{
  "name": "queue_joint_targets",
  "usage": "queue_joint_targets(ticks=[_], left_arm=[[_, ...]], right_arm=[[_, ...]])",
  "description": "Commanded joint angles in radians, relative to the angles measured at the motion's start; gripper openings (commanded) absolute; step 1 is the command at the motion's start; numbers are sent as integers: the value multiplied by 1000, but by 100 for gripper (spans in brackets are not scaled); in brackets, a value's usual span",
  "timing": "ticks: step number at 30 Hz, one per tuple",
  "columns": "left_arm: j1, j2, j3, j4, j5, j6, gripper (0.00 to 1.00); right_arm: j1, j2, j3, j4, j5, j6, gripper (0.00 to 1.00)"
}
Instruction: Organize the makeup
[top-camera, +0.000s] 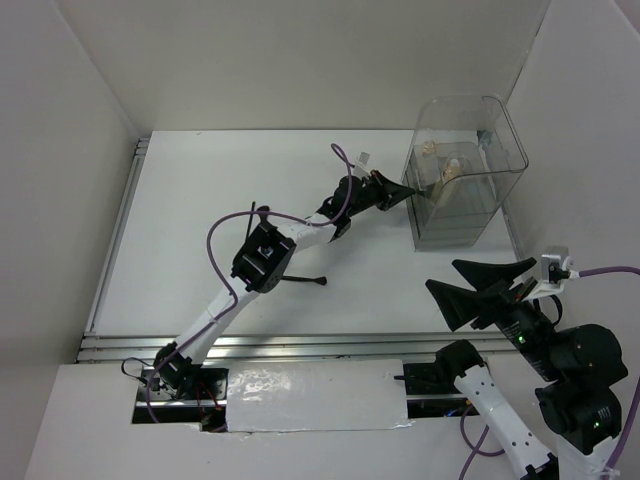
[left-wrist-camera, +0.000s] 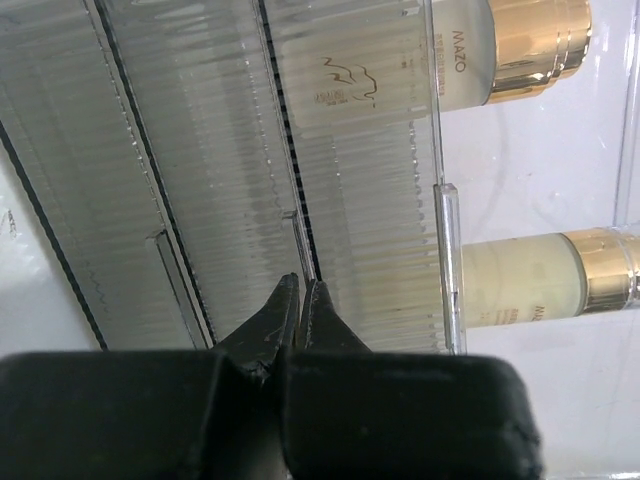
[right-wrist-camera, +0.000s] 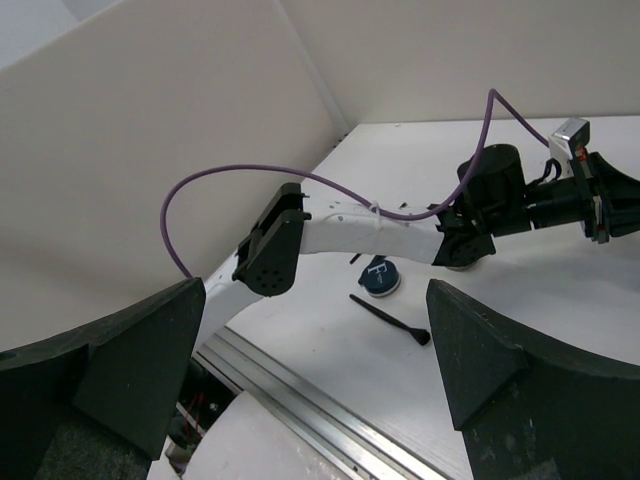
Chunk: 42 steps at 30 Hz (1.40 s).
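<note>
Left end effector (left-wrist-camera: 300, 292) shut tight, holding a thin clear edge, tips right at the ribbed wall of the clear box (top-camera: 497, 140). Inside the box, just past those tips: two pale bottles (left-wrist-camera: 400, 60) with gold caps. Right end effector (right-wrist-camera: 315, 295) wide open and empty, well away from the box. On the desk (top-camera: 200, 250), under the left arm: a round blue case (right-wrist-camera: 380, 277) beside a thin black brush (right-wrist-camera: 390, 318).
</note>
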<state>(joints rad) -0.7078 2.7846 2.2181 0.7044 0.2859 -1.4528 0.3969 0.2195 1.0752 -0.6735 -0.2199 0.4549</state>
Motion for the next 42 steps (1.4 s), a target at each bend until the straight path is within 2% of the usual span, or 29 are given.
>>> queue_joint_targets(ticks=[1,13,22,34,38,40,42], left_arm=[[-7,-43,-34,75,24,46,0],[67,-169,-170,55,52,101,0],[97,-261,-342,95,50,109,0],[131,-346,-485,142,38,111,0],[131,-347,-477,130,47,109,1],[131,-350,-483,139,48,106,38],[130,-359,-483,127,50,120,52]], right_arm=[[8,-8,-6,23,10,-13,100],[8,-2,-3,26,4,-10,100],[8,-3,-11,38,-16,2,100],[8,0,-14,51,-29,10,100],[8,4,-21,58,-38,11,100],[7,6,-21,60,-42,11,100],[7,9,-20,58,-42,11,100]])
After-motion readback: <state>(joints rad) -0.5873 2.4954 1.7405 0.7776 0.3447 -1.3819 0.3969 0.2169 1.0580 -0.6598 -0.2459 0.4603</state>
